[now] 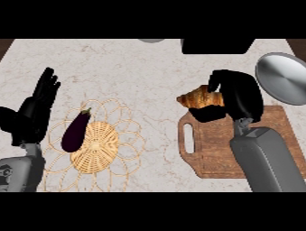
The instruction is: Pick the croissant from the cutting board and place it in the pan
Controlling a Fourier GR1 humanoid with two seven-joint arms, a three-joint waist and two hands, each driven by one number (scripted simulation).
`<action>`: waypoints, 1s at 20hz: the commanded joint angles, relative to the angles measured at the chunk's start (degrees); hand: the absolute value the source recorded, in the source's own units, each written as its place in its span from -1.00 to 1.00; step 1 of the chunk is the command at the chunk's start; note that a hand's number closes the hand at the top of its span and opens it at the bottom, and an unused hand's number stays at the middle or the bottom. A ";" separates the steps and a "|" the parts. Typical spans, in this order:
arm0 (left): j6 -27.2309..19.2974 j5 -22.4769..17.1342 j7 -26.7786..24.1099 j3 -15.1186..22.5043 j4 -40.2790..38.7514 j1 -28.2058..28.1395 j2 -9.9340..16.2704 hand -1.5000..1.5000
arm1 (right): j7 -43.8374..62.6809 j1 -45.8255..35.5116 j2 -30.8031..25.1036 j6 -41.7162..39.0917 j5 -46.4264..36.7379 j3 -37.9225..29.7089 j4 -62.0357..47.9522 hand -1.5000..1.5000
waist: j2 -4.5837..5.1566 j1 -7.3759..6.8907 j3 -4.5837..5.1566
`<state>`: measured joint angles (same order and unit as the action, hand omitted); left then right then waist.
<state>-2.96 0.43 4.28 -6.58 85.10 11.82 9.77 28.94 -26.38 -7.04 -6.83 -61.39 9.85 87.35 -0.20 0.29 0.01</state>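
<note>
A golden-brown croissant (197,97) is held in my right hand (235,97), whose fingers and thumb curl round it. It hangs over the far left corner of the wooden cutting board (212,144), partly hidden by the hand. The grey round pan (287,78) lies on the counter to the right of the hand, just beyond the board's far right corner. My left hand (32,113) rests open at the left, fingers up, holding nothing.
A dark purple eggplant (75,131) lies on a woven wicker mat (99,142) at the left centre. A black object (216,46) stands at the counter's far edge, with a grey object (152,40) beside it.
</note>
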 commanded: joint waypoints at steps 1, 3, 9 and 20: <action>1.65 -1.25 -0.29 -1.27 2.00 -2.12 1.55 0.00 | -1.34 0.79 -3.71 3.50 0.77 -5.87 3.79 1.00 | 0.08 -0.24 -0.03; 1.74 -1.50 0.57 -1.86 -0.11 0.51 1.92 0.00 | -2.50 2.59 -2.50 5.76 2.77 -7.09 6.12 1.00 | 0.13 0.07 -0.02; -0.49 0.31 -0.19 -0.01 -3.24 4.26 -0.77 0.00 | -9.62 -2.33 -5.24 10.12 15.11 -21.68 -1.44 1.00 | 0.47 0.18 -0.06; -0.78 1.19 0.27 1.49 0.17 1.11 -1.82 0.00 | -32.49 -13.33 -23.41 18.33 18.64 -35.83 -40.66 1.00 | 0.98 -2.15 -0.15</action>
<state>-2.71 0.84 5.27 -5.90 84.81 13.91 9.23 5.06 -37.68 -25.04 8.42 -44.27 -21.90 58.15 0.60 -1.43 -0.09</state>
